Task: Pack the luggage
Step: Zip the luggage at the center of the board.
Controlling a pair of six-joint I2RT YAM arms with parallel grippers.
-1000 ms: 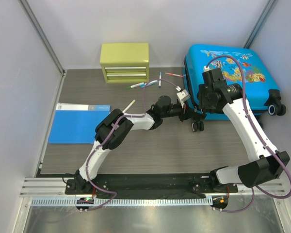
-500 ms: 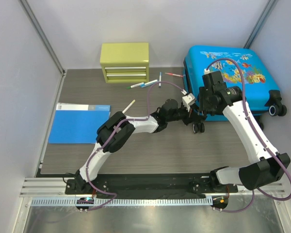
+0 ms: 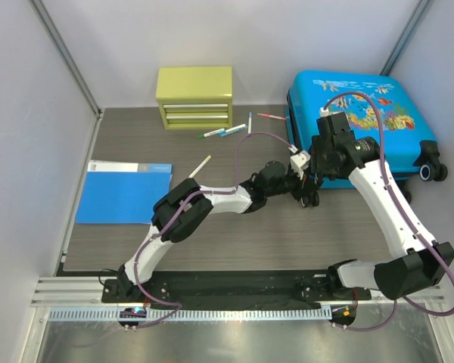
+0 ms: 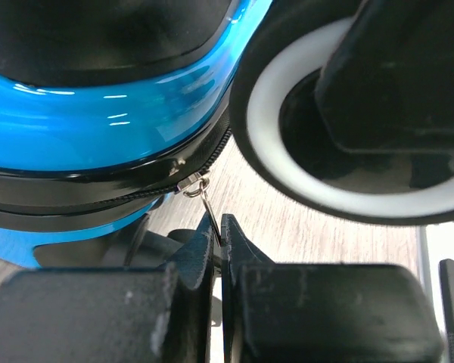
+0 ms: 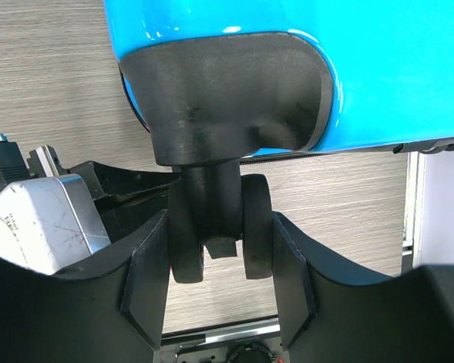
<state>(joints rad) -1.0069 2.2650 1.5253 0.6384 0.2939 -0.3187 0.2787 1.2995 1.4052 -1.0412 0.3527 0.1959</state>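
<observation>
My left gripper [image 4: 218,227] is pinching tight on the zipper pull [image 4: 200,198]. The luggage [image 3: 363,106] is lying at the table's 1 o'clock, its zip seam running 8-to-2 right above my fingertips. My right gripper [image 5: 221,249] is clamping the wheel [image 5: 257,227]. Since a second ago I'm sliding rightward toward that wheel corner.

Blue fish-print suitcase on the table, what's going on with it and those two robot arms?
Both arms are working at one wheeled corner of the bright-blue hard-shell suitcase. The left tool is shut on its small metal zipper pull, right beside a wheel. The right tool clamps the black double caster wheel at that corner, apparently bracing the case. Several pens lie loose on the table.
</observation>
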